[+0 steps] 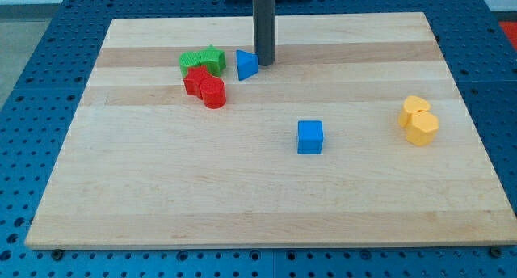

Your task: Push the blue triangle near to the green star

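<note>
My tip stands right against the blue triangle, on its side toward the view's right; being a bare rod, it has nothing to open or close and clamps nothing.

In the one camera view, the blue triangle sits near the view's top, just beside the green star, with a narrow gap showing between them. A green block and two red blocks crowd the star's left and lower sides.

I'd judge the push nearly done: a short nudge toward the view's left would close the gap, gently, so the cluster isn't scattered.

The board's top edge lies not far behind. The blue cube and yellow blocks sit well apart.
</note>
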Controlling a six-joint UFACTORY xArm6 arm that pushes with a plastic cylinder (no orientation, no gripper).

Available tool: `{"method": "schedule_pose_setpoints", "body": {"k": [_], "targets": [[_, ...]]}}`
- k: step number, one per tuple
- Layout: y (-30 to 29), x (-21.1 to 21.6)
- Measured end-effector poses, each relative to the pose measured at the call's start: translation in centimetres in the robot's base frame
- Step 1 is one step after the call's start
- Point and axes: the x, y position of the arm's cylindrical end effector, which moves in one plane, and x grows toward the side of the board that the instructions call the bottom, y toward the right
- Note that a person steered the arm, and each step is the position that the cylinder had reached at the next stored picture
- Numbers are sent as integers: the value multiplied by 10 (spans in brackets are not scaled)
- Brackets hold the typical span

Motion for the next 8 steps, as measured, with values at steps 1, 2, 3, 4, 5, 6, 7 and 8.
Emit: {"method": "schedule_pose_setpoints", "body": {"k": [1,2,3,4,5,6,7,8], "targets": [[0,7],[0,11],[0,14],[-2,24],[-2,24],[-4,24],[-11,24],[-11,24]]}}
